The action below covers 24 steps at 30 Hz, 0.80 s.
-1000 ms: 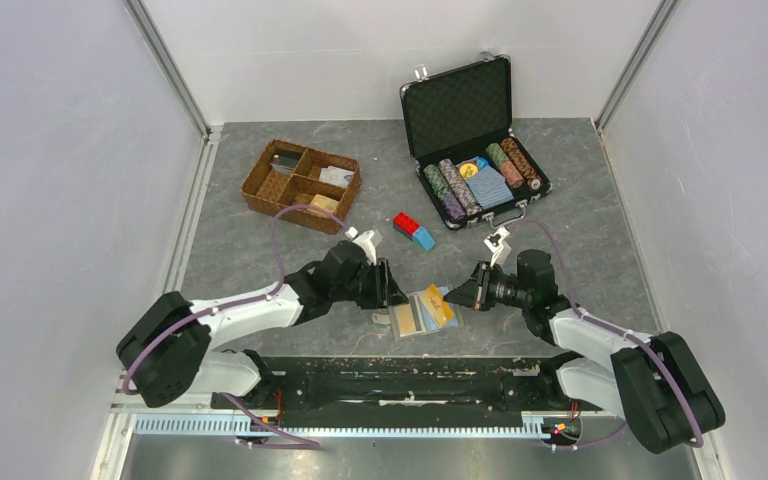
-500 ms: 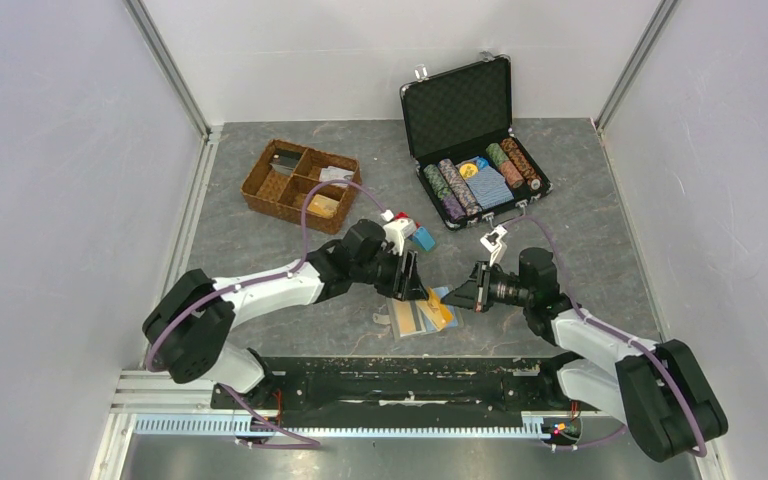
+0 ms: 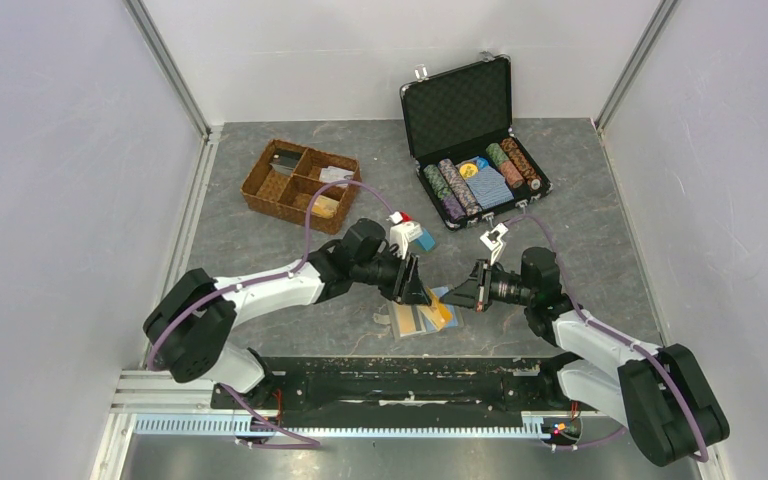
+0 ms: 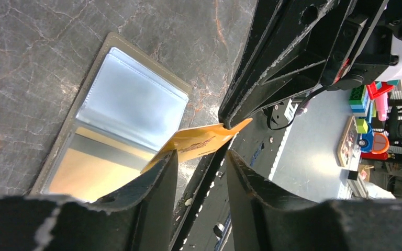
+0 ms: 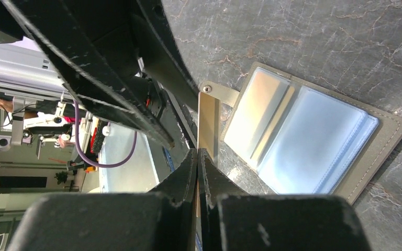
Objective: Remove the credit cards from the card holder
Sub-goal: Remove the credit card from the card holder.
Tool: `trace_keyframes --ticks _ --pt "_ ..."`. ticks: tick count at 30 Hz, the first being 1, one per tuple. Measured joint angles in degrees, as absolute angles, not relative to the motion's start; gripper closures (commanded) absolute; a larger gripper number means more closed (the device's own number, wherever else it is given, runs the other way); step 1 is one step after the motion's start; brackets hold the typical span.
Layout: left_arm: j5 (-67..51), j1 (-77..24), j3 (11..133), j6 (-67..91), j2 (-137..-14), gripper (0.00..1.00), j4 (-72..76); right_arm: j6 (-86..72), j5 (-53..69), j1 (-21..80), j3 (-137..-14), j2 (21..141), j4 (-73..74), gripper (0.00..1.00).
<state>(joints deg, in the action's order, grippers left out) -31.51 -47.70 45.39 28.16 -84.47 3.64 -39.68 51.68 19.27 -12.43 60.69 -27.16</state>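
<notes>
Grey marbled table (image 3: 240,240) — plain white walls (image 3: 60,150) around

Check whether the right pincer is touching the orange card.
Touching. The right wrist view shows the orange card, seen edge-on, running straight into the shut right pincer, with no gap where they meet.

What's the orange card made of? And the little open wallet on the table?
The orange card looks like thin, stiff plastic, smooth and faintly glossy. The card holder seems to be matte grey-tan leather or imitation, since it shows no glare. Its pockets are clear plastic, shining with reflections.
</notes>
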Motion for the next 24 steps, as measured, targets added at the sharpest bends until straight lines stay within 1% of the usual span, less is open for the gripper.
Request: trace_keyframes --ticks 2,4,5,6,7,8,10,11,12,14,15,16,17,19,21,24 --pt "-32.1 -47.7 45.0 28.2 -84.6 0.80 4.3 -39.9 51.7 19.3 -12.4 60.7 -27.4 1.00" --pt "-32.7 -47.7 44.5 28.2 -84.8 0.93 5.0 -39.9 51.7 19.3 -12.4 60.7 -27.4 1.00" --pt "-33.2 -47.6 44.2 28.2 -84.9 0.97 5.5 -39.9 51.8 19.3 -12.4 60.7 -27.4 1.00" --pt "-33.5 -47.6 44.0 28.2 -85.0 0.98 5.8 -39.8 51.9 19.3 -12.4 60.8 -27.4 1.00" --pt "-33.8 -47.5 44.0 28.2 -85.2 0.98 6.1 -39.6 52.1 19.3 -12.4 60.9 -27.3 1.00" --pt "-34.7 -47.4 44.0 28.2 -85.6 0.98 6.6 -39.3 52.2 19.3 -12.4 61.1 -27.2 0.98" --pt "-35.6 -47.3 44.0 28.2 -86.3 0.98 6.7 -38.5 52.4 19.3 -12.4 61.2 -26.8 0.89" --pt "-36.2 -47.2 44.1 28.2 -86.8 0.98 6.4 -37.9 52.5 19.3 -12.4 61.2 -26.2 0.88" --pt "-36.5 -47.2 44.4 28.2 -87.3 0.98 5.8 -36.7 52.6 19.3 -12.6 61.2 -25.0 0.89" --pt "-36.9 -47.2 45.3 27.7 -88.0 0.98 4.1 -33.7 52.4 19.3 -13.8 61.3 -21.4 0.98" --pt "-37.1 -47.1 46.3 27.2 -88.2 0.97 2.2 -32.1 52.2 19.3 -14.6 61.4 -19.6 1.00" --pt "-37.1 -47.1 47.0 26.7 -88.2 0.93 1.1 -30.9 51.6 19.3 -15.7 61.6 -17.9 1.00" --pt "-36.9 -47.0 47.9 26.4 -88.2 0.88 -0.7 -30.0 50.9 19.3 -16.6 61.6 -16.7 0.98" --pt "-35.7 -46.9 49.4 25.9 -88.0 0.83 -2.9 -29.2 49.1 19.3 -17.6 61.6 -15.6 0.94" --pt "-32.9 -46.5 49.8 25.9 -86.7 0.74 -4.8 -28.4 47.2 19.3 -17.9 61.6 -14.8 0.87" --pt "-28.2 -46.0 49.1 26.1 -83.6 0.70 -7.0 -25.5 43.6 20.3 -18.7 62.1 -10.7 0.76"
